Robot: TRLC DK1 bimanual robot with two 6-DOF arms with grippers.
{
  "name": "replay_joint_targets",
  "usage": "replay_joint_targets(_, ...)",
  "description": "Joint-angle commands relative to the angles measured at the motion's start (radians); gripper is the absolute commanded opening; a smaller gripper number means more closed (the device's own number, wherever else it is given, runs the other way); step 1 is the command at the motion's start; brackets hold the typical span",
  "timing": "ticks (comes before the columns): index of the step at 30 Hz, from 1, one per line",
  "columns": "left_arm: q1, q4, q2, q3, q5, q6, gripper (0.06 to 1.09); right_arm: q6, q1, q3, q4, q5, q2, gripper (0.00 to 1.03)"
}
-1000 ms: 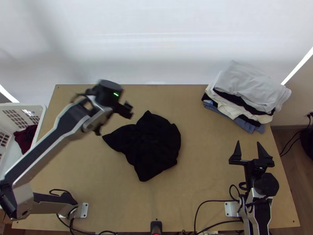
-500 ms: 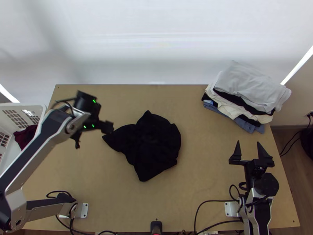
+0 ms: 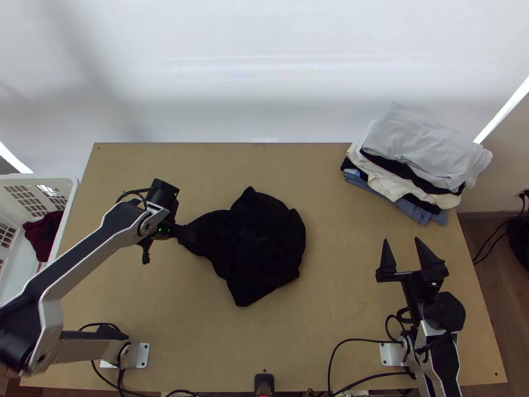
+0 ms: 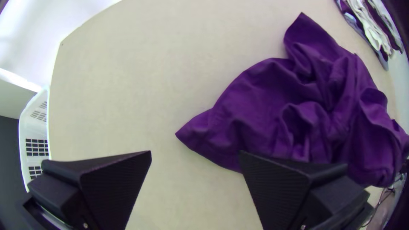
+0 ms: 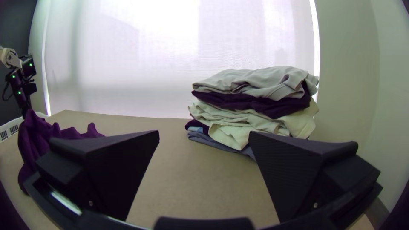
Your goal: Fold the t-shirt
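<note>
The black t-shirt (image 3: 258, 245) lies loosely bunched in the middle of the top view. Its left corner is at one finger of the left gripper (image 3: 165, 246); whether they touch, I cannot tell. Those fingers stand wide. At lower right, the right gripper (image 3: 402, 248) also has wide-set fingers, well apart from the shirt, with worktop (image 3: 344, 298) between. The worktop's far edge runs beyond the shirt.
</note>
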Motion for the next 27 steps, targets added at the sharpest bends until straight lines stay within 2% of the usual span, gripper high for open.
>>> replay_joint_targets(1,0.049,0.042,0.088,-0.024,-0.006,0.049,1.05,0.015,0.017,-0.004,-0.023,0.006,-0.005,0.99)
replay_joint_targets(9,0.08,0.076,0.205,-0.004,0.007,0.109,1.03,-0.028,0.023,-0.004,-0.021,0.008,-0.007,0.99)
replay_joint_targets(11,0.066,0.099,0.202,-0.018,0.016,0.115,0.87,-0.035,0.018,-0.004,-0.02,0.008,-0.007,0.99)
replay_joint_targets(14,0.042,0.165,0.18,-0.037,0.043,0.115,0.47,-0.05,-0.02,-0.004,-0.02,0.008,-0.007,0.99)
replay_joint_targets(15,0.032,0.171,0.176,-0.037,0.054,0.115,0.42,-0.056,-0.032,-0.004,-0.02,0.008,-0.007,0.99)
replay_joint_targets(17,0.016,0.174,0.171,-0.039,0.068,0.112,0.4,-0.059,-0.063,-0.004,-0.02,0.008,-0.007,0.99)
replay_joint_targets(20,-0.007,0.212,0.16,-0.042,0.073,0.1,0.09,-0.094,-0.078,-0.004,-0.02,0.008,-0.007,0.99)
replay_joint_targets(24,-0.009,0.22,0.156,-0.03,0.1,0.092,0.1,-0.15,-0.086,-0.004,-0.015,0.011,-0.01,0.99)
replay_joint_targets(27,0.002,0.214,0.133,-0.01,0.102,0.09,0.1,-0.156,-0.088,-0.004,-0.017,0.009,-0.01,0.99)
